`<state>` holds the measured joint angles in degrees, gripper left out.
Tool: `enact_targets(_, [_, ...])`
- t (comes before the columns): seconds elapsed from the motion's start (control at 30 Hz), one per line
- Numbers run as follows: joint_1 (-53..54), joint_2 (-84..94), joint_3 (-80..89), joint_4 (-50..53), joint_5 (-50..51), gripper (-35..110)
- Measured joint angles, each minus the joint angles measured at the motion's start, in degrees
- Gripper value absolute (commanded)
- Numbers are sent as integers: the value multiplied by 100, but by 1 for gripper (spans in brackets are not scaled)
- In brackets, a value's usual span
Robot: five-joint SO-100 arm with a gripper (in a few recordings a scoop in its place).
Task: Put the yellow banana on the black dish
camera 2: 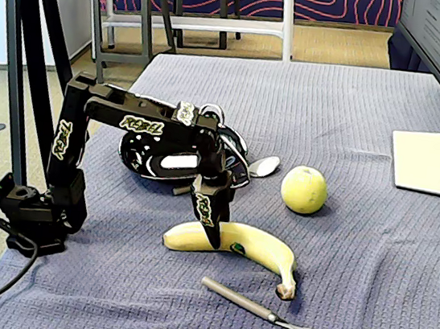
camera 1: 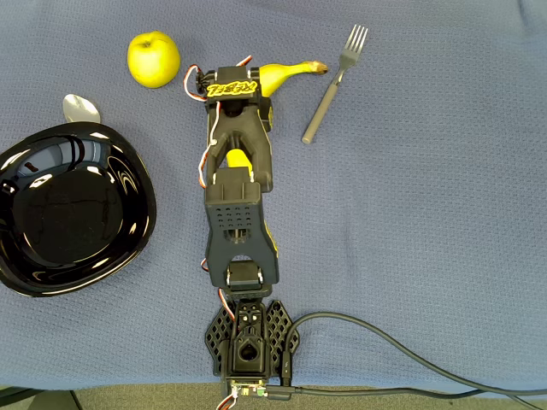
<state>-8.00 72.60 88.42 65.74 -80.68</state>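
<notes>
Overhead view: the yellow banana (camera 1: 289,75) is seen lying on the blue cloth-covered table (camera 1: 427,213) near the top centre, its stem tip pointing right toward the fork (camera 1: 332,85). The banana's left part is hidden under the black arm (camera 1: 239,171), which is stretched up the picture from its base at the bottom edge. The gripper (camera 1: 232,101) is placed over the banana's middle; whether the fingers are apart or together cannot be told here, as they are covered by the wrist. The yellow-green apple (camera 1: 154,59) is found up left, apart from the arm. The black dish (camera 1: 128,184) is set at the left edge, well apart from the banana, with a spoon (camera 1: 81,108) touching its upper rim. A cable (camera 1: 410,359) is run off to the lower right.

Fixed view: the banana (camera 2: 254,246) is seen lying flat on the cloth in the foreground, stem toward the fork (camera 2: 269,311) just in front of it. The gripper (camera 2: 210,230) is pointed down at the banana's left half, one finger (camera 2: 209,212) shown in front of the fruit and touching it; the other finger is not made out, so a clamp on the banana cannot be confirmed. The dish (camera 2: 136,157) is partly hidden behind the arm (camera 2: 140,124), the spoon (camera 2: 264,165) beside it. The apple (camera 2: 304,189) is set behind the banana, apart from it. A monitor stand (camera 2: 435,160) is placed at the right.
</notes>
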Motion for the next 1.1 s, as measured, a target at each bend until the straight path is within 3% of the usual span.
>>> enact_targets(0.43, [0,-9,0,0,26,0])
enact_targets(1.1, [-211,642,-404,1301,527,0])
